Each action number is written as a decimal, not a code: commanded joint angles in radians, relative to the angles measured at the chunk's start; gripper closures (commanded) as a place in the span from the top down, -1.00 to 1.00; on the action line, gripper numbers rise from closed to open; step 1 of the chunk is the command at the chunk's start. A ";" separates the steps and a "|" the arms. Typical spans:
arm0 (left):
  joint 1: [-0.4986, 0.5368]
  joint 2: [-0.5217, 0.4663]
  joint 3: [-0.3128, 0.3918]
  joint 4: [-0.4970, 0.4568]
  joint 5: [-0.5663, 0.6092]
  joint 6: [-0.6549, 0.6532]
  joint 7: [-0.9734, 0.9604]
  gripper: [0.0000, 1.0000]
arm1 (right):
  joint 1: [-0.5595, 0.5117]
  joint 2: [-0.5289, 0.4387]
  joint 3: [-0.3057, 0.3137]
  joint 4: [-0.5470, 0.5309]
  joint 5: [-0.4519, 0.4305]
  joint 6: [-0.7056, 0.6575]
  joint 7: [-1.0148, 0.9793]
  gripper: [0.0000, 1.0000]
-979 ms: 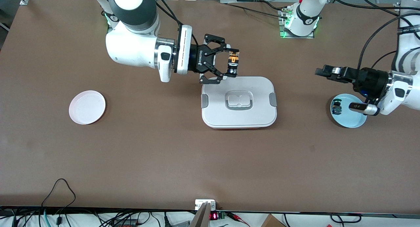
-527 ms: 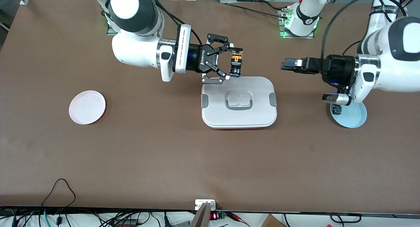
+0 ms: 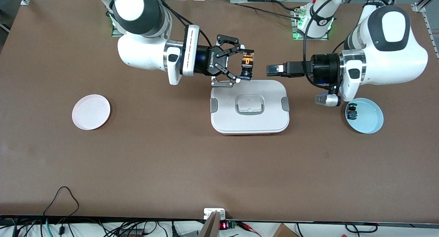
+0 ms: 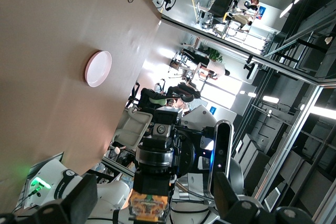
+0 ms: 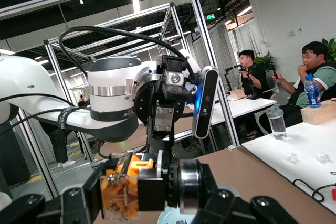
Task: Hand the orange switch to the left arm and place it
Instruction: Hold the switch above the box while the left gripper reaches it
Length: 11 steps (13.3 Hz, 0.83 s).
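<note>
The orange switch [image 3: 245, 62], an orange block with a black cylindrical end, is up in the air, and my right gripper [image 3: 246, 66] is shut on it. It hangs over the edge of the white box [image 3: 267, 120] that lies toward the robots' bases. My left gripper [image 3: 274, 70] is level with the switch and points at it, a short gap away, over the box's corner. Its fingers are open. In the left wrist view the switch [image 4: 149, 205] sits between the spread fingers [image 4: 71, 208], farther off. The right wrist view shows the switch [image 5: 131, 187] clamped, with the left gripper [image 5: 164, 116] facing it.
A pink plate [image 3: 91, 111] lies toward the right arm's end of the table. At the left arm's end, a blue plate [image 3: 368, 118] holds a small blue-and-green part [image 3: 351, 112]. Cables run along the table's edge nearest the front camera.
My left arm has swung from over the blue plate toward the box, and its gripper now stands close to the switch. The right gripper has hardly moved.
</note>
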 commanded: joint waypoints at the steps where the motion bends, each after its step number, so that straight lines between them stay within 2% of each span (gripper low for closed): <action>1: 0.009 -0.002 -0.038 -0.013 -0.031 0.048 -0.005 0.89 | 0.017 0.000 -0.004 0.008 0.029 0.009 -0.033 -0.96; 8: -0.017 -0.008 -0.051 -0.022 -0.028 0.070 0.017 0.82 | 0.022 0.000 -0.004 0.002 0.037 0.009 -0.090 -0.96; 11: -0.007 -0.036 -0.051 -0.037 -0.026 0.043 0.114 0.87 | 0.023 0.000 -0.004 0.002 0.037 0.012 -0.090 -0.95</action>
